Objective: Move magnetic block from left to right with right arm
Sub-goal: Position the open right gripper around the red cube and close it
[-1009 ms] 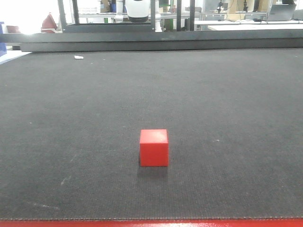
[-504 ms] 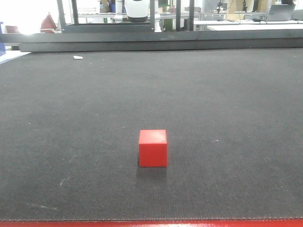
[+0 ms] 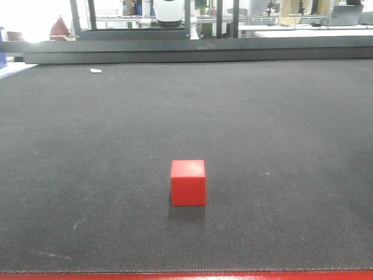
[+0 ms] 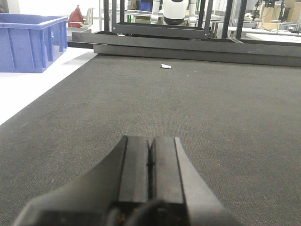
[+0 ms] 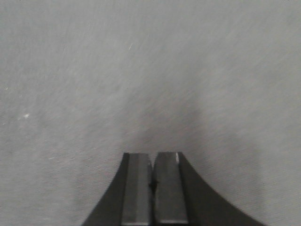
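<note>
Block resting on dark mat, untouched; left gripper pressed together, empty; right gripper likewise pressed together, empty

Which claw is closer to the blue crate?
Likely left: the blue crate sits ahead-left of the left claw; the right claw faces only mat, no crate in view.

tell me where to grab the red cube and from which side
Take the red cube across two opposite side faces, coming down from above: it sits flat on the mat with free space all round, and those faces are flat and parallel. The right gripper is shut, so it should probably open first.
</note>
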Robot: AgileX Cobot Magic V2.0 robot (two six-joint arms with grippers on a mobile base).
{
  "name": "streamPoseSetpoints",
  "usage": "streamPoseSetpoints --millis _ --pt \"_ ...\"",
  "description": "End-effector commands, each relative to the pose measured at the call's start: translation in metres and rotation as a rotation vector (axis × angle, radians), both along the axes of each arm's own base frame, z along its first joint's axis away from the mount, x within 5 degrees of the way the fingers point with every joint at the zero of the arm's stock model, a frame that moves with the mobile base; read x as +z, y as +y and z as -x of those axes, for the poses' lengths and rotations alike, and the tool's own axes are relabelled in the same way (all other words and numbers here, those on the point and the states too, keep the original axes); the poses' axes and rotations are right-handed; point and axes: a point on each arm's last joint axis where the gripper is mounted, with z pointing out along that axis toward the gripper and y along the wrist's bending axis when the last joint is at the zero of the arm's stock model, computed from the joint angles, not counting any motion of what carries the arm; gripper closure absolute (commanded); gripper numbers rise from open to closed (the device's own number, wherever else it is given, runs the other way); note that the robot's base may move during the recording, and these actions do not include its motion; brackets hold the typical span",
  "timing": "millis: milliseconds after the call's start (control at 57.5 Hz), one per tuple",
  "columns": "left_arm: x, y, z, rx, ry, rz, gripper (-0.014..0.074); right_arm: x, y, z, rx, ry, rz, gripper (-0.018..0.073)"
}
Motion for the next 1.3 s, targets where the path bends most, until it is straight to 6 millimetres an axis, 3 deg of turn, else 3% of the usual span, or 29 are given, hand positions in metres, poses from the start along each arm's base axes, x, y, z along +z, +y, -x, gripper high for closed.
streamPoseSetpoints --millis 0,122,157,452,939,1078,1287 --pt "0.005 0.000 0.001 0.005 -0.081 0.011 0.0722 0.013 0.015 -0.016 -0.016 -0.025 -0.054 0.0231" --pt "0.005 0.000 0.001 0.005 -0.081 0.011 0.0722 0.014 0.037 -0.026 -0.011 0.062 -0.097 -0.0035" --pt "0.005 0.000 0.001 0.005 -0.081 0.011 0.0722 0.015 0.044 -0.028 -0.006 0.095 -0.096 -0.0068" --pt "0.005 0.000 0.001 0.005 -0.081 0.011 0.0722 0.029 0.096 -0.052 0.018 0.363 -0.112 -0.0048" --pt "0.005 0.000 0.001 0.005 -0.081 0.011 0.0722 0.020 0.195 -0.087 0.062 0.555 -0.041 -0.0048" --pt "0.005 0.000 0.001 0.005 -0.081 0.011 0.0722 0.015 0.215 -0.091 0.045 0.575 -0.058 -0.0048" --pt "0.005 0.000 0.001 0.005 -0.081 0.011 0.0722 -0.002 0.226 -0.094 0.041 0.599 -0.049 -0.0048"
